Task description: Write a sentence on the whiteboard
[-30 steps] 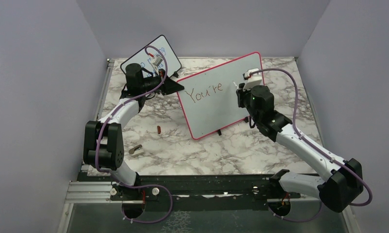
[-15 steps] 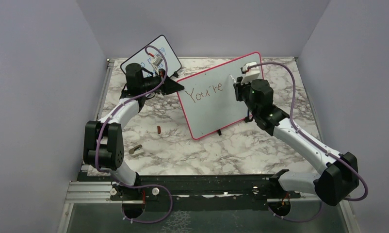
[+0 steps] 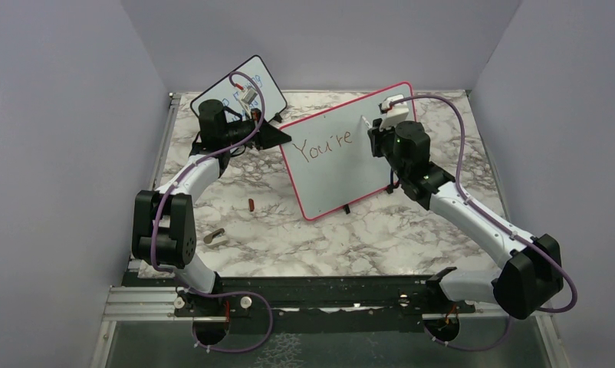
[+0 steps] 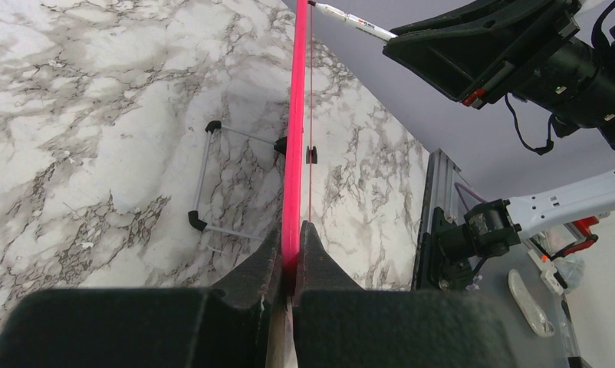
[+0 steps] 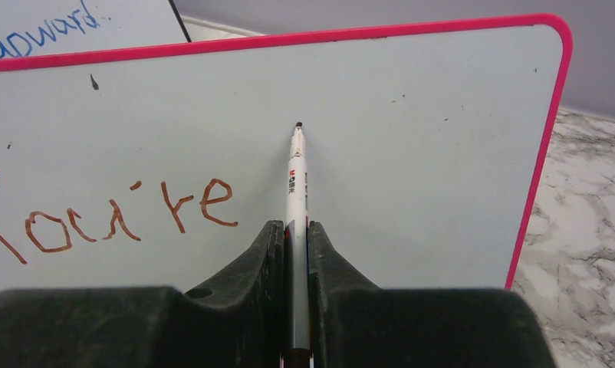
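On the overhead camera I see the whiteboard [image 3: 343, 172] standing tilted toward the back of the table [image 3: 289, 238]. Only "You're" of the sentence [image 3: 326, 147] is written, on the board's upper left. My left gripper [image 3: 280, 139] sits at the board's left edge. My right gripper [image 3: 375, 132] faces the blank area to the right of the writing.

On the left wrist camera, the fingers are pinched together on the pink frame, seen edge-on. The board's wire stand [image 4: 205, 176] rests on the marble beyond.

On the right wrist camera, the jaws are clamped on the marker [image 5: 297, 184]. Its tip points at bare board above and to the right of the last "e". I cannot tell whether it touches.

My worries from here:
- Pressing too hard could rock the board back or pivot it in the left pinch, and the strokes would wobble.
- The marker could slide in the jaws under that load.
- Starting this high would slant the line.
- About half the board's width is left before the right frame, so the remaining words may crowd.
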